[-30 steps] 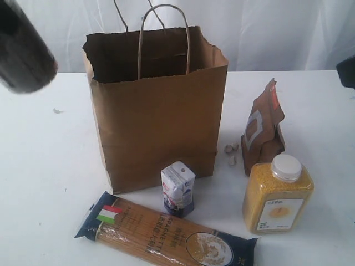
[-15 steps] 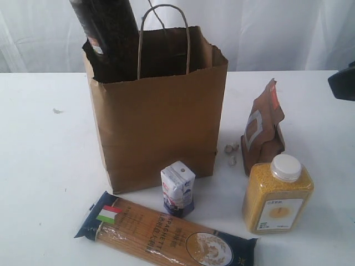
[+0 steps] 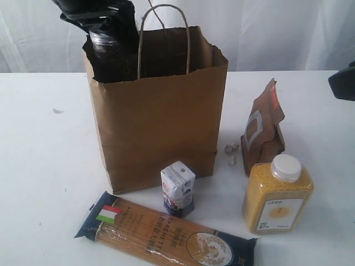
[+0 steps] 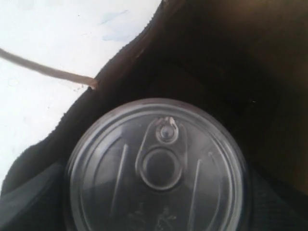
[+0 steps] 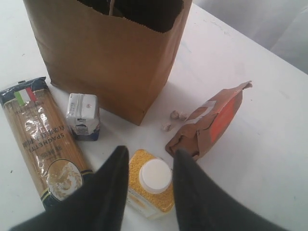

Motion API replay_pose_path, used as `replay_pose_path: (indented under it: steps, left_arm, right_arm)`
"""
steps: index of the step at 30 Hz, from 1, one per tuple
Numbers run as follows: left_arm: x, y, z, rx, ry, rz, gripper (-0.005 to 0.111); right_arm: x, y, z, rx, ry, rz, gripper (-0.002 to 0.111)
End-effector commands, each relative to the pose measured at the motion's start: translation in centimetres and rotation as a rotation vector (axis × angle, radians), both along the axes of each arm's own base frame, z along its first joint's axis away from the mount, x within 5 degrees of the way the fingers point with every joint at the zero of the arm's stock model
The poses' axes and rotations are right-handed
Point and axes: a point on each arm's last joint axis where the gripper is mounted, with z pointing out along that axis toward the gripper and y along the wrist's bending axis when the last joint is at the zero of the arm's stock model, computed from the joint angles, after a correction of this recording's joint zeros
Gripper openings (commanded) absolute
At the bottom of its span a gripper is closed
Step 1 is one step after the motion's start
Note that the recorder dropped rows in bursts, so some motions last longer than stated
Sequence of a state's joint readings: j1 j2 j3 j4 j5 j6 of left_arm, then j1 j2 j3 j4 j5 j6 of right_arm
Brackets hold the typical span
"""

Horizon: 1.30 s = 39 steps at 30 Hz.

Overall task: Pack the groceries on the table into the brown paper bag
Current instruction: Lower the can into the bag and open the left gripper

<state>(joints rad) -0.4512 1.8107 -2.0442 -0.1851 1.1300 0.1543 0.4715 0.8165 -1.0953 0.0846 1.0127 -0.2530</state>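
The brown paper bag (image 3: 161, 122) stands open on the white table (image 3: 44, 166). My left gripper (image 3: 102, 22) is shut on the dark-filled clear jar (image 3: 104, 41) and holds it in the bag's mouth at the left corner. The left wrist view shows the jar's pull-tab lid (image 4: 159, 163) over the dark inside of the bag. In front of the bag lie the spaghetti packet (image 3: 161, 233) and the small carton (image 3: 178, 187). To the right stand the yellow-grain bottle (image 3: 277, 197) and the brown pouch (image 3: 263, 133). My right gripper (image 5: 150, 151) hangs open high above the bottle (image 5: 149, 185).
A few small beige bits (image 3: 231, 152) lie between the bag and the pouch. The bag's loop handles (image 3: 163, 33) stick up over its opening beside the jar. White curtain hangs behind the table.
My left arm has swung in from the far left with the jar and lowered it into the bag's opening. The right gripper has shifted slightly at the right edge.
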Motion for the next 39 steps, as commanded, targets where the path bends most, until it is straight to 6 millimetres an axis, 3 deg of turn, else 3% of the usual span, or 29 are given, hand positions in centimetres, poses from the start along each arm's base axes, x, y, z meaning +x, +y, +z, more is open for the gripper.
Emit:
replay_pose_path:
  steps: [1,7,11,14,19,24,33,36,39]
  left_arm:
    - [-0.5,-0.1,-0.6,0.027,0.089,-0.034,0.0]
    - [-0.1,-0.3,-1.1,0.033,0.101,-0.031,0.0]
    - [-0.3,-0.8,-4.5,0.09,0.193,-0.05,0.0]
    - [-0.3,-1.7,-5.0,0.075,0.167,-0.055,0.0]
    - [-0.8,-1.9,-4.5,0.073,0.147,-0.064,0.0]
    - [-2.4,-0.9,-2.2,0.068,0.108,-0.084,0.0]
    - [-3.6,-0.3,-0.8,0.066,0.097,-0.089,0.0]
    - [-3.7,-0.2,-0.9,0.076,0.107,-0.094,0.012]
    - [-3.7,-0.2,-0.9,0.077,0.106,-0.097,0.043]
  right_arm:
    - [-0.1,-0.2,0.1,-0.008,-0.023,-0.002,0.03]
    - [-0.1,-0.2,0.1,-0.008,-0.023,-0.002,0.03]
    - [-0.1,-0.2,0.1,-0.01,-0.021,-0.002,0.03]
    - [-0.1,-0.2,0.1,-0.011,-0.022,-0.003,0.03]
    - [-0.1,-0.2,0.2,-0.012,-0.028,-0.005,0.03]
    - [-0.1,-0.2,0.2,-0.007,-0.027,-0.009,0.03]
    - [-0.1,-0.2,0.1,-0.007,-0.023,-0.008,0.03]
    - [-0.1,-0.2,0.1,-0.007,-0.023,-0.008,0.03]
    - [-0.1,-0.2,0.1,-0.007,-0.023,-0.008,0.03]
